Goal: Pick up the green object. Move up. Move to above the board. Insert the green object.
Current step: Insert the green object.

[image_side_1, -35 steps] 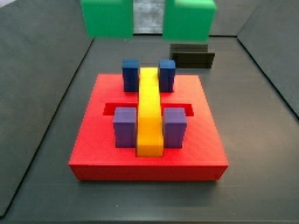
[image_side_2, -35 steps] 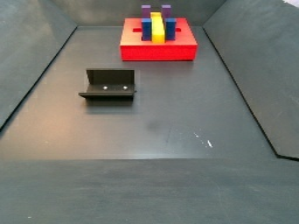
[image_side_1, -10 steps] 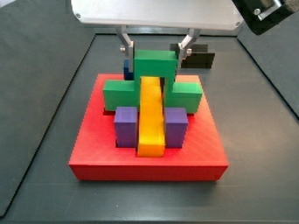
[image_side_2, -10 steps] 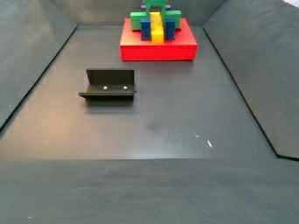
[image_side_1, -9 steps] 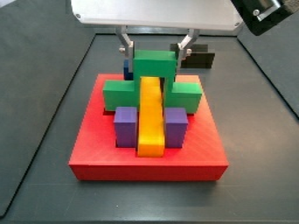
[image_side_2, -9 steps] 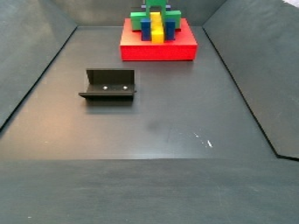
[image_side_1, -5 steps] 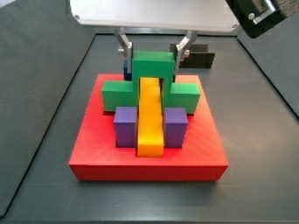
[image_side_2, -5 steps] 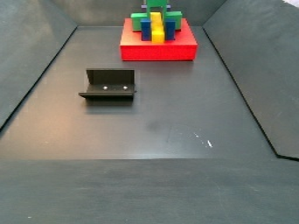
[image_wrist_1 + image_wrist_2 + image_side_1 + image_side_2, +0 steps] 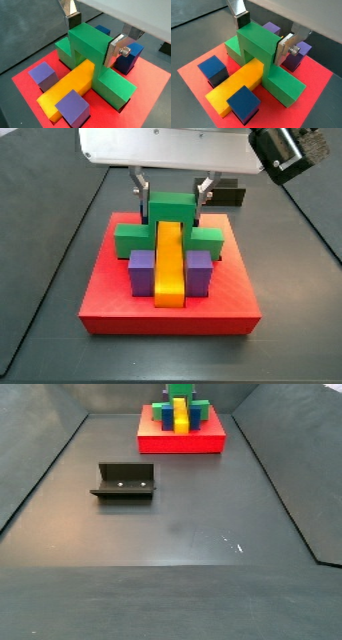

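Take the board (image 9: 120, 303) as your landmark: the green object (image 9: 170, 210) sits on it, straddling the yellow bar (image 9: 168, 268) crosswise, its taller middle cube rising over the bar and its two lower wings reaching down to the board on either side. In both wrist views you see the same arrangement, the green object (image 9: 90, 47) (image 9: 258, 45) crossing the yellow bar (image 9: 70, 87) (image 9: 238, 84).

The gripper (image 9: 168, 186) hangs directly above the board, and its fingers (image 9: 119, 49) stand at either side of the middle cube, set narrow about it. One silver plate lies flush against the cube's side face; the opposite one (image 9: 242, 20) is at its far edge, so you can read the fingers as holding the green object.

Two purple blocks (image 9: 140, 268) flank the bar at the near end of the board, and a blue block (image 9: 129, 55) stands behind the green object.

In a side view the fixture (image 9: 124, 482) stands on the dark surface (image 9: 187, 534), well apart from the board (image 9: 181, 439).
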{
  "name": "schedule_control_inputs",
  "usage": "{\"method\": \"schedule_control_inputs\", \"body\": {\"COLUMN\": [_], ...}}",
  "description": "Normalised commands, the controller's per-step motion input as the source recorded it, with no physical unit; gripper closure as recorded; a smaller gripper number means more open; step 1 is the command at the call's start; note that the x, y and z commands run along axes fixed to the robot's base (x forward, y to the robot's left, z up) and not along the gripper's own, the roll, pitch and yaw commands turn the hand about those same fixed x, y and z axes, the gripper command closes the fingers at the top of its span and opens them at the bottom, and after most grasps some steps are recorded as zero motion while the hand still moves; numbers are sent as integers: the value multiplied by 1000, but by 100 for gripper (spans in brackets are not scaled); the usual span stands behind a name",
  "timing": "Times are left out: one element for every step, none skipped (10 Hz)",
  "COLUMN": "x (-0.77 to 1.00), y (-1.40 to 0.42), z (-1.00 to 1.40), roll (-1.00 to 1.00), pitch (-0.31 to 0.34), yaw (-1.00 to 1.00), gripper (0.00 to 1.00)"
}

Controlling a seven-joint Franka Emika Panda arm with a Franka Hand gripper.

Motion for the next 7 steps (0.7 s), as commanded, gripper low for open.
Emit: {"method": "schedule_control_inputs", "body": {"x": [269,237,197,80,80,34,0], "y": [-146,-146,-114,-17,0,0,26], "z": [-80,-111,-131,-171,-157,-160,-263], "roll": [109,96,67,73,76,46,0], "pitch": [0,0,0,0,0,0,-4], "yaw": [34,6,0,0,0,0,6], "gripper": [100,100,100,100,100,100,100]}}
